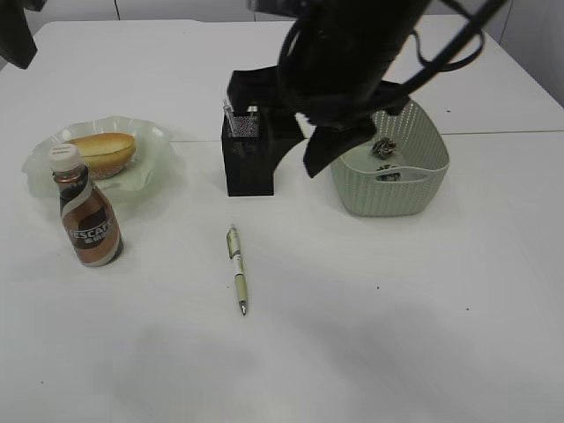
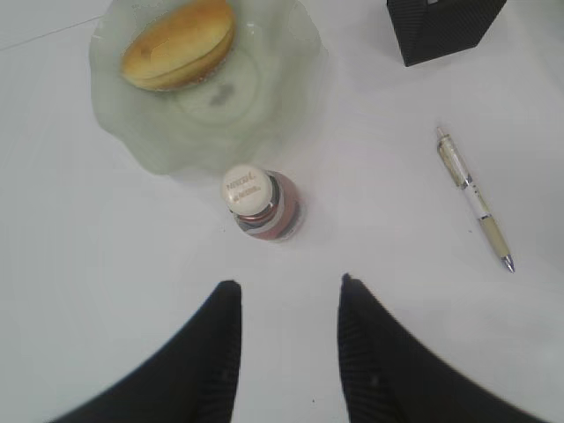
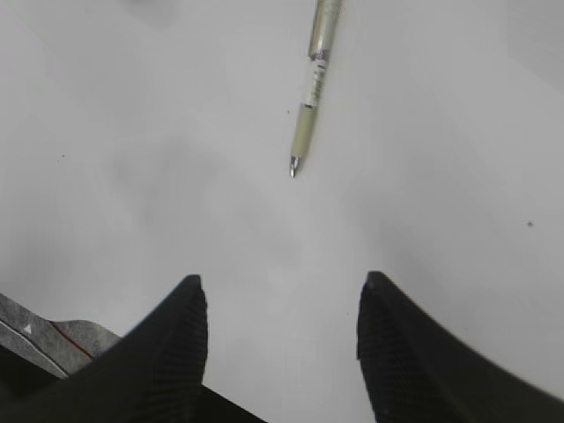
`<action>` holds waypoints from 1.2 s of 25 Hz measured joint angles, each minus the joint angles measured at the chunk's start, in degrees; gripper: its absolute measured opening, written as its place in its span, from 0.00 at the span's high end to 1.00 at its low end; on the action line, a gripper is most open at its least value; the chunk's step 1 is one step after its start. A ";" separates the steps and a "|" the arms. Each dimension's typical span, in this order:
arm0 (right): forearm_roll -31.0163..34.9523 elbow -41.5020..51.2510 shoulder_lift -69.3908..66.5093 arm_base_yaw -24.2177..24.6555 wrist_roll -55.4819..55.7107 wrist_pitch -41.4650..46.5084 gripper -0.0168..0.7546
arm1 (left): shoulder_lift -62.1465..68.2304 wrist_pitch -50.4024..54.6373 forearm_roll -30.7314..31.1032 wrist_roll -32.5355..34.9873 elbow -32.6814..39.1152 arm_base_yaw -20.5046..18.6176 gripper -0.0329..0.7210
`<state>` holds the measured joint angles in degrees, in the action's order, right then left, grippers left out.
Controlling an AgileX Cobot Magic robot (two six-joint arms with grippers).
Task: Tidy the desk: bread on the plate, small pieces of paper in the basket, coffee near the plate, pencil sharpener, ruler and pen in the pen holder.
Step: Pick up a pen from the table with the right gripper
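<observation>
The bread lies on the pale green plate. The brown coffee bottle stands just in front of that plate. A green-and-white pen lies alone on the table, in front of the black mesh pen holder. A clear strip, perhaps the ruler, sticks up from the holder. The pencil sharpener is hidden. Crumpled paper sits in the green basket. My left gripper hangs open above the table, short of the bottle. My right gripper is open and empty, the pen ahead of it.
The dark right arm hangs over the holder and basket and hides part of both. In the left wrist view the pen lies to the right and the holder's corner shows at the top.
</observation>
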<state>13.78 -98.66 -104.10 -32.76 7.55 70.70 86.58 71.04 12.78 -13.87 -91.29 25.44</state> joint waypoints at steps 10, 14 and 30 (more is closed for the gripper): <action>-0.43 -11.60 -20.13 -1.29 7.27 0.00 0.46 | -2.69 0.60 0.00 0.00 0.00 0.00 0.59; -2.23 -11.94 -23.46 -1.29 7.47 0.00 0.46 | -2.73 0.73 0.00 0.00 0.00 0.00 0.59; -1.86 -22.95 -31.37 -1.29 10.68 -0.65 0.45 | -2.99 0.73 0.81 0.00 0.00 0.00 0.59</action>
<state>11.93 -121.60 -135.47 -34.05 18.23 70.06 83.59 71.77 13.59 -13.87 -91.29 25.44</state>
